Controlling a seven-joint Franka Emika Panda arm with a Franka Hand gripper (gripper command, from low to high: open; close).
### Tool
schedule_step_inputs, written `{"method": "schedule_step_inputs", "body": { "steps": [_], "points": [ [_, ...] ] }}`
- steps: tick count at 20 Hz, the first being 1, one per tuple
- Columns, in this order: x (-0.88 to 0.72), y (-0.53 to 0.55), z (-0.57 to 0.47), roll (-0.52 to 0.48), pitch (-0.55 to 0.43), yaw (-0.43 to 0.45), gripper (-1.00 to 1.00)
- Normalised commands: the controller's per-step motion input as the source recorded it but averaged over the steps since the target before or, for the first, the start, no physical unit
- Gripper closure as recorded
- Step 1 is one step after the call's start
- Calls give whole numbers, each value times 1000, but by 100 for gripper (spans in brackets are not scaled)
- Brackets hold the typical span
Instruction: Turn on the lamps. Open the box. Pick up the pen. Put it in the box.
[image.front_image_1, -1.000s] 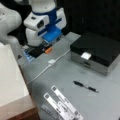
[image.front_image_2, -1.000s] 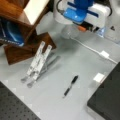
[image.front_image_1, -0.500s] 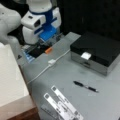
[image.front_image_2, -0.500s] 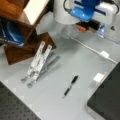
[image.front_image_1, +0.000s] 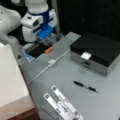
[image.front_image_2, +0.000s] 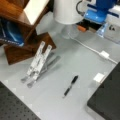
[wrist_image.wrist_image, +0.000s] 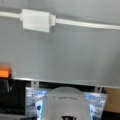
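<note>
A: Item 1, nearest?
B: White perforated strips (image.front_image_1: 62, 103), front edge. Then pen (image.front_image_1: 84, 85), flat on grey table (image.front_image_1: 105, 105), free, just before box (image.front_image_1: 96, 51). Box lid down.

A: Farther back?
B: White cable w/ inline switch (image.front_image_1: 51, 61). Orange button (image.front_image_1: 48, 50) at table's far edge.

A: Arm?
B: Gripper (image.front_image_1: 45, 37) high over the table's far edge, wrist tilted down; jaw state can't tell.

A: Step?
B: Prob. step 1, lamps. Needs a press on a switch.

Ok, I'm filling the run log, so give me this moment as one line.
gripper: over table's far edge, holds nothing | flat black-lidded silver-sided box: closed | slim black pen: on grey table, untouched
</note>
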Motion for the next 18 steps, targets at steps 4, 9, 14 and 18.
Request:
{"method": "schedule_step_inputs", "body": {
  "steps": [4, 9, 14, 18],
  "points": [
    [-263, 174, -230, 82, -194, -62, -100],
    [-231, 163, -163, 64, -122, -53, -100],
    [-213, 186, -167, 12, -101, -25, -100],
    [-220, 199, -137, -30, -103, -19, 100]
  ]
}}
